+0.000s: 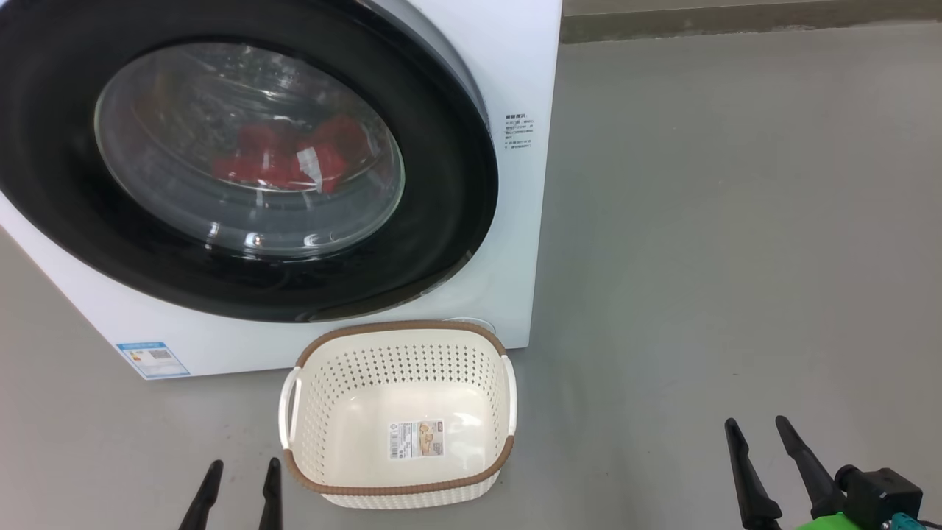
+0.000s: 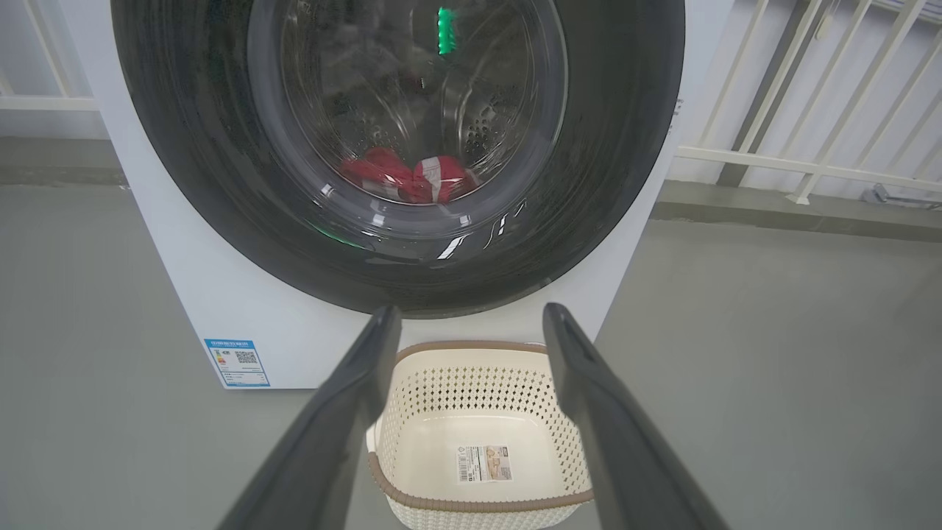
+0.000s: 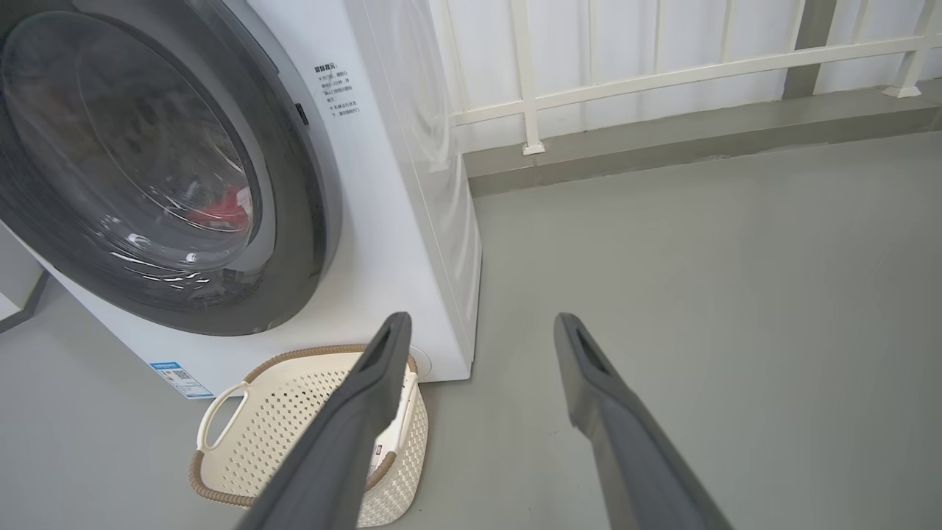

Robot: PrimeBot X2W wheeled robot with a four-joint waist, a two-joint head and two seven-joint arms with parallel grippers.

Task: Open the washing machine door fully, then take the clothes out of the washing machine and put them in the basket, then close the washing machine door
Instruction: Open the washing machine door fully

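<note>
Washing machine door (image 1: 456, 221) shut on washing machine (image 1: 515, 73); red clothes (image 1: 287, 158) seen through glass. Basket (image 1: 401, 489) set on floor (image 1: 699, 258) just before it. Left gripper (image 1: 245, 464), right gripper (image 1: 755, 421) held spread.

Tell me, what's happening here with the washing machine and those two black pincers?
A two-armed robot is about to unload laundry. Red clothes lie inside the washing machine, seen through its door, which has not been swung open yet. An empty cream basket stands on the floor just in front of the machine. The left gripper and right gripper both hang open, holding nothing and touching nothing, short of the machine.
</note>
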